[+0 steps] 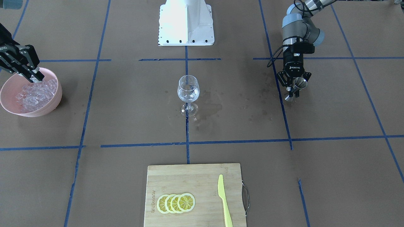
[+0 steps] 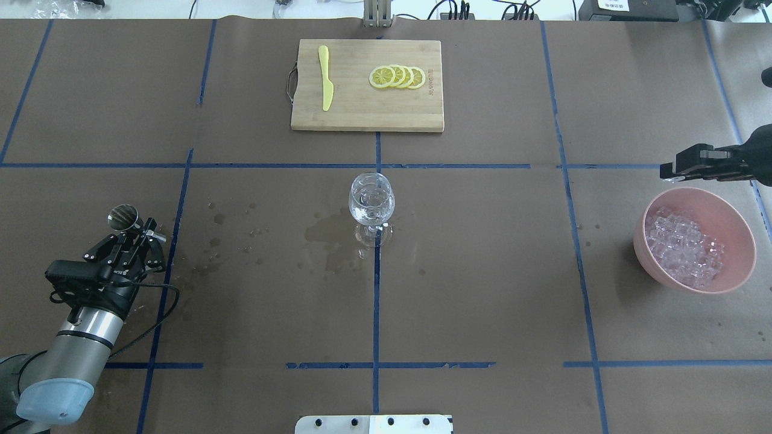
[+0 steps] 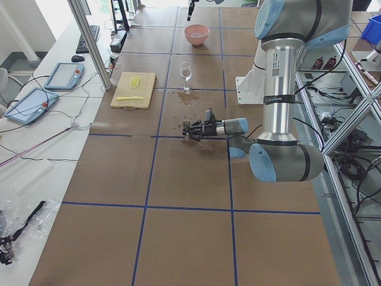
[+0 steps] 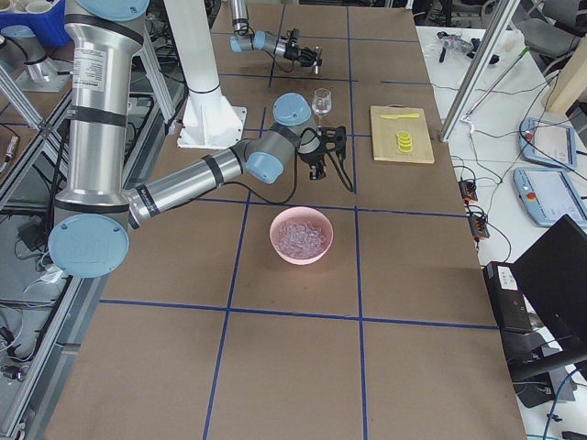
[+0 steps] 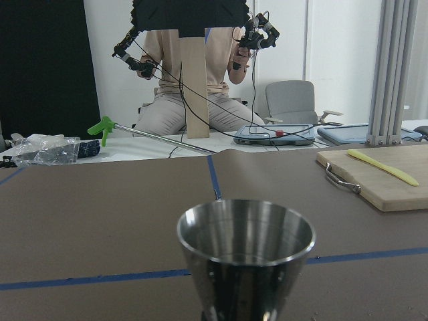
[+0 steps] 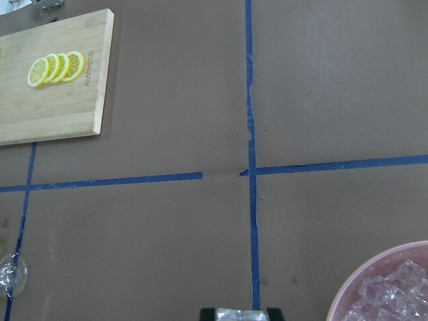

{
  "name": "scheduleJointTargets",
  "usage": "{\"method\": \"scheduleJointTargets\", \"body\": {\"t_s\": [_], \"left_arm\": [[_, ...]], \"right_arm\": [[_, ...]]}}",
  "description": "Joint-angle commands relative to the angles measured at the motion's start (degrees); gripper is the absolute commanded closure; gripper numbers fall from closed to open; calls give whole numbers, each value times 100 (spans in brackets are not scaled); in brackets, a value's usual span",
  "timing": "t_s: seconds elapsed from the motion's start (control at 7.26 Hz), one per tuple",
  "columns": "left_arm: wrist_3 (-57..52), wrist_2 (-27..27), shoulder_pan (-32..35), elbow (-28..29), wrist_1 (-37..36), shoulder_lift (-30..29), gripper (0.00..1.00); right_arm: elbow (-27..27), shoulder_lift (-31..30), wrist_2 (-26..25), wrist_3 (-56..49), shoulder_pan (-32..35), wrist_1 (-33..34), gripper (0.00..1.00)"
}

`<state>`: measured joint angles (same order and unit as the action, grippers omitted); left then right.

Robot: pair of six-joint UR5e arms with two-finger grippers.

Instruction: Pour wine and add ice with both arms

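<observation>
A clear stemmed glass (image 1: 188,90) stands at the table's middle with a little clear wine in it; it also shows in the overhead view (image 2: 371,199). My left gripper (image 1: 293,88) is shut on a steel jigger (image 1: 300,83), held low over the table far to the glass's side. The jigger's cup (image 5: 246,257) stands mouth up; I cannot tell if it holds liquid. A pink bowl (image 2: 733,220) holds a heap of ice (image 2: 684,247). My right gripper (image 2: 665,171) hovers over the bowl's far rim, shut on an ice cube (image 6: 234,313).
A wooden board (image 1: 189,178) with lemon slices (image 1: 176,202) and a yellow knife (image 1: 224,200) lies at the operators' side. Wet stains (image 2: 329,238) mark the brown paper between glass and jigger. The white base block (image 1: 186,25) is at the robot's edge.
</observation>
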<state>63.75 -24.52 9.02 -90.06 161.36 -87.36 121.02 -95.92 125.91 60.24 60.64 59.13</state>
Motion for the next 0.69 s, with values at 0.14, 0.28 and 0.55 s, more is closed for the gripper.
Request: {"method": "scheduleJointTargets", "body": {"t_s": [0.14, 0.28, 0.55], "left_arm": [[59, -114, -23, 14, 0, -9, 100], [59, -115, -23, 14, 0, -9, 100], [50, -123, -23, 23, -8, 0, 85]], "right_arm": [[44, 432, 117, 366, -9, 2, 100], [36, 617, 248, 531, -9, 11, 100], [44, 916, 320, 857, -70, 20, 100]]}}
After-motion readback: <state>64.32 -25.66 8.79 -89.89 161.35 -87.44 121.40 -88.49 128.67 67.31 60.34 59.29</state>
